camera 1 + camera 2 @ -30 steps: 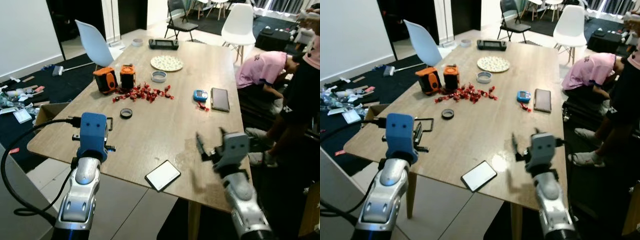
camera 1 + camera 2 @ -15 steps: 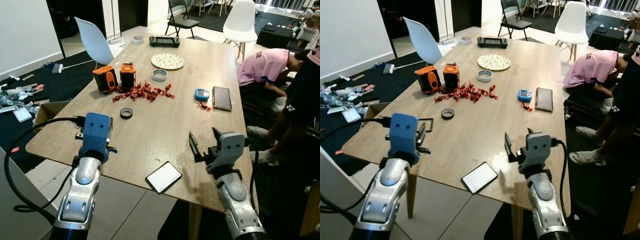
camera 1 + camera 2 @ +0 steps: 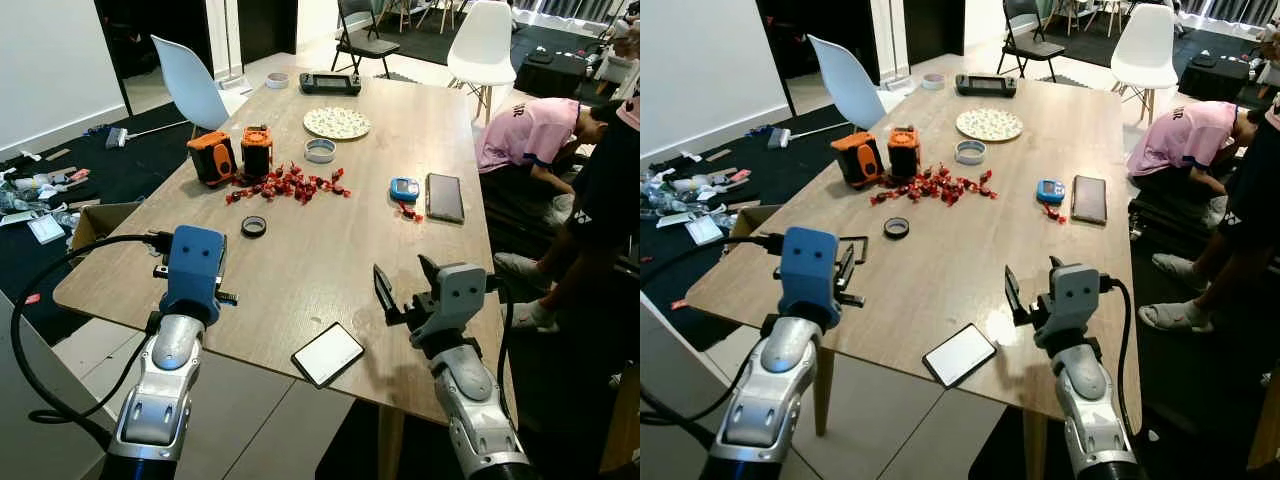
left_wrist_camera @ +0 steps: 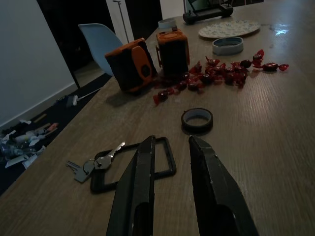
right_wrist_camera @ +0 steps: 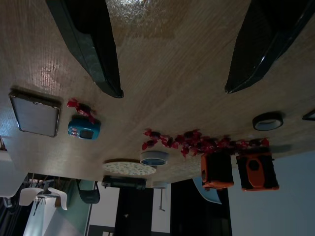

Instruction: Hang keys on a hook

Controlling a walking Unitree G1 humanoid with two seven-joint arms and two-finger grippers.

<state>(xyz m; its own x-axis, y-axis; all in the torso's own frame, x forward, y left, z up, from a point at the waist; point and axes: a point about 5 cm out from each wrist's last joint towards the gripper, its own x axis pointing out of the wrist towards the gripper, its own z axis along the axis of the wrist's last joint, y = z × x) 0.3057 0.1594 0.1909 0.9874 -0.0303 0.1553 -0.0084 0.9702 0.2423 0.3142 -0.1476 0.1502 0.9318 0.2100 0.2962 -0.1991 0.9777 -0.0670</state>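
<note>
No legible labels; left gripper [image 4: 170, 147] narrow over keys [image 4: 93, 163], right gripper [image 5: 172, 91] wide, empty.

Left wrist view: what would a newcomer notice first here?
The left pincer, open, hovers low over the wooden table, just short of a bunch of keys on a black rectangular ring. Beyond lie a roll of black tape and red wrapped candies.

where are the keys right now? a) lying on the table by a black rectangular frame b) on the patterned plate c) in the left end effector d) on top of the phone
a: the keys lie flat on the table at one end of the black rectangular frame, just ahead of the open left end effector, which holds nothing.
</note>
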